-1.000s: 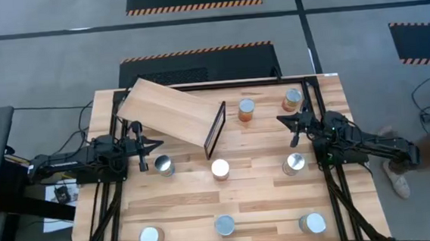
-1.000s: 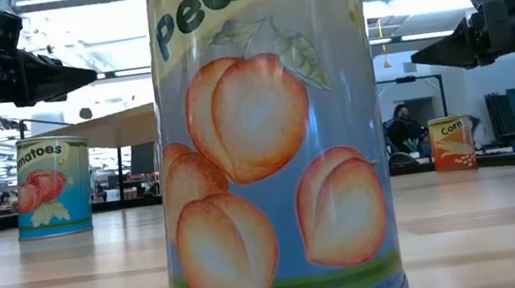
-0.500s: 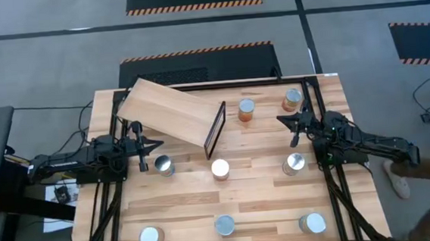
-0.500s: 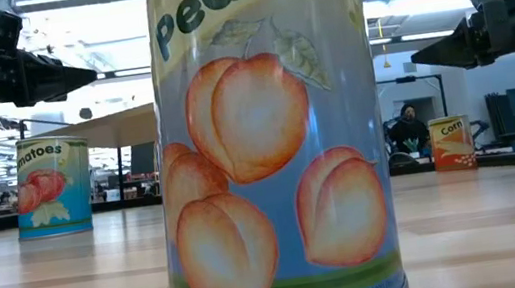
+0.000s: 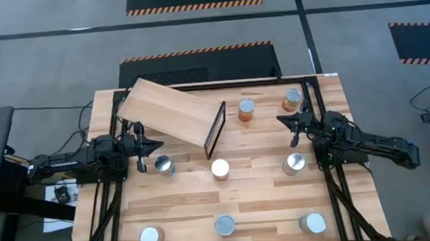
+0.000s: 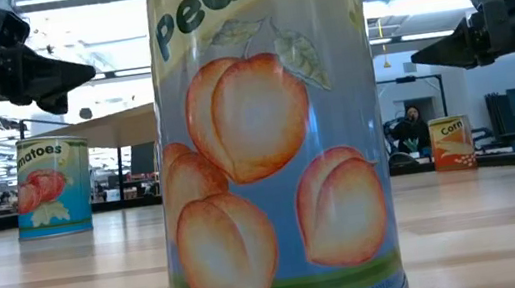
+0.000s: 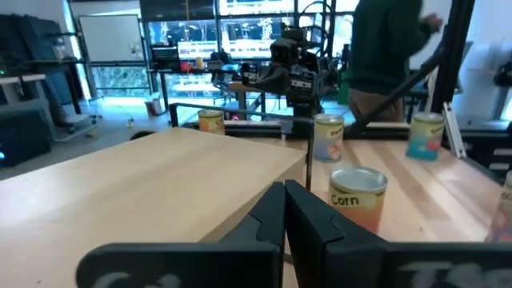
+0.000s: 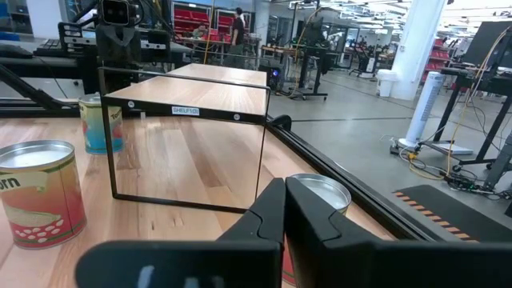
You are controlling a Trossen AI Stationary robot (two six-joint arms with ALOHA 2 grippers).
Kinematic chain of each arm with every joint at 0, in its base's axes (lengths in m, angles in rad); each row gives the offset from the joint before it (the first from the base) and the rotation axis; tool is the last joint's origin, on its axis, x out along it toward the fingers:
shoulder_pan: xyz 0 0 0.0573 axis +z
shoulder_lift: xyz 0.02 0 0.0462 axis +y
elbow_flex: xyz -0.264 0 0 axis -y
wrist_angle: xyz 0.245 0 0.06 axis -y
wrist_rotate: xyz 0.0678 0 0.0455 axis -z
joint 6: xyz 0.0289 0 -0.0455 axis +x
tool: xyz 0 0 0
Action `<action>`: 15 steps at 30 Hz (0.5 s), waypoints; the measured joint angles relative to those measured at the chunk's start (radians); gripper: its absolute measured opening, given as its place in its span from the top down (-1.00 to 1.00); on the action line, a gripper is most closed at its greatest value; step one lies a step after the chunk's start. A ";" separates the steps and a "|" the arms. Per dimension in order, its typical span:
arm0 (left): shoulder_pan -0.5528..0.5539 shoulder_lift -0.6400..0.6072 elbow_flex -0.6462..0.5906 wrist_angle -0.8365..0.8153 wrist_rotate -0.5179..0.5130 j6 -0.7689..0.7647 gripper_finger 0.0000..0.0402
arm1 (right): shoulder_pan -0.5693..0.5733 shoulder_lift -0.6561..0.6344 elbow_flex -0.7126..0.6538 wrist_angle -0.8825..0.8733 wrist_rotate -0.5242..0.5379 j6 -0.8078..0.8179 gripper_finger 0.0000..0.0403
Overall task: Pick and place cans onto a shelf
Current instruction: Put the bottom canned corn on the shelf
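My left gripper (image 5: 150,144) is fully closed, empty, hovering; nearest can (image 5: 163,166) sits just beside the tip, shelf (image 5: 170,114) just ahead. My right gripper (image 5: 282,120) is pinched closed, empty; two cans (image 5: 293,100) nearby, remaining tins farther off.

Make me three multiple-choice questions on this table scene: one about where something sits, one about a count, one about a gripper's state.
1. Where is the shelf?
A. far left part of the table
B. near right corner
C. on the floor

2. How many cans show from above?
A. five
B. eight
C. ten

3. How is the left gripper?
A. shut, holding nothing
B. wide open
C. shut on a can

Answers: 1 A, the slanted board lies far left; 2 B, eight silver lids count out; 3 A, its fingers meet in the wrist view.
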 joint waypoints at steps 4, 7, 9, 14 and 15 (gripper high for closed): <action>-0.019 0.000 0.014 0.036 0.069 -0.018 1.00 | 0.000 0.000 0.000 0.000 0.000 0.000 0.86; -0.059 0.002 0.061 0.037 0.082 0.047 1.00 | 0.000 0.000 0.000 0.000 0.000 0.000 0.86; -0.093 0.015 0.097 0.041 0.070 0.086 1.00 | 0.000 0.000 0.000 0.000 0.000 0.000 0.86; -0.193 0.110 0.164 0.051 0.001 0.109 1.00 | 0.000 0.000 0.000 0.000 0.000 0.000 0.87; -0.213 0.141 0.172 0.057 -0.032 0.127 1.00 | 0.000 0.000 0.000 0.000 0.000 0.000 0.87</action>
